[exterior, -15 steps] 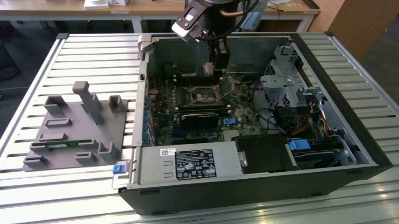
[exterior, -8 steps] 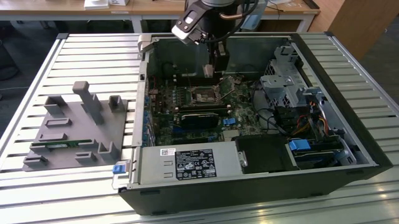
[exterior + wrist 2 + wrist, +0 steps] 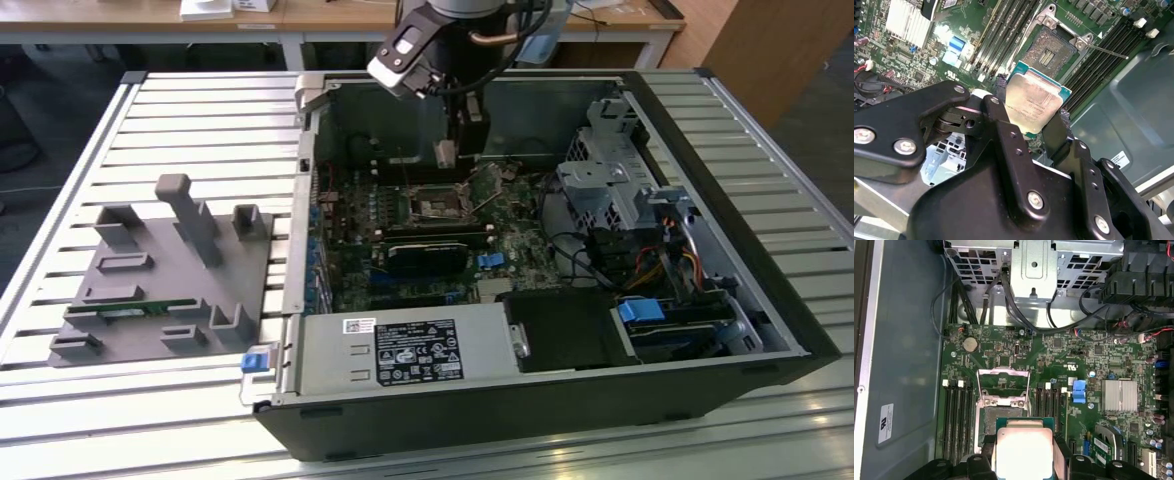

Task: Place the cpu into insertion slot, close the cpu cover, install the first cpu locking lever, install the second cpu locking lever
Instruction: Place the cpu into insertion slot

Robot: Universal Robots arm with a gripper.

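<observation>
My gripper (image 3: 1031, 106) is shut on the cpu (image 3: 1035, 100), a flat square chip with a dull silver top, clamped at two opposite edges between black fingers (image 3: 1004, 120). In the first wrist view the cpu (image 3: 1024, 447) hangs above the motherboard and overlaps one edge of the insertion slot (image 3: 985, 421). The insertion slot (image 3: 1054, 50) lies open, with its dark centre exposed. The cpu cover (image 3: 1004, 372), a thin silvery frame, is swung up off the slot. In the exterior view the gripper (image 3: 451, 152) hovers inside the case, just above the insertion slot (image 3: 434, 203).
The open computer case (image 3: 781, 300) lies on a slatted metal table. A power supply (image 3: 400, 350) and a drive cage (image 3: 614, 180) with cables crowd its sides. Memory slots (image 3: 956, 415) flank the socket, with a heatsink (image 3: 1121, 395) close by. A grey fixture (image 3: 160, 270) sits at the exterior view's left.
</observation>
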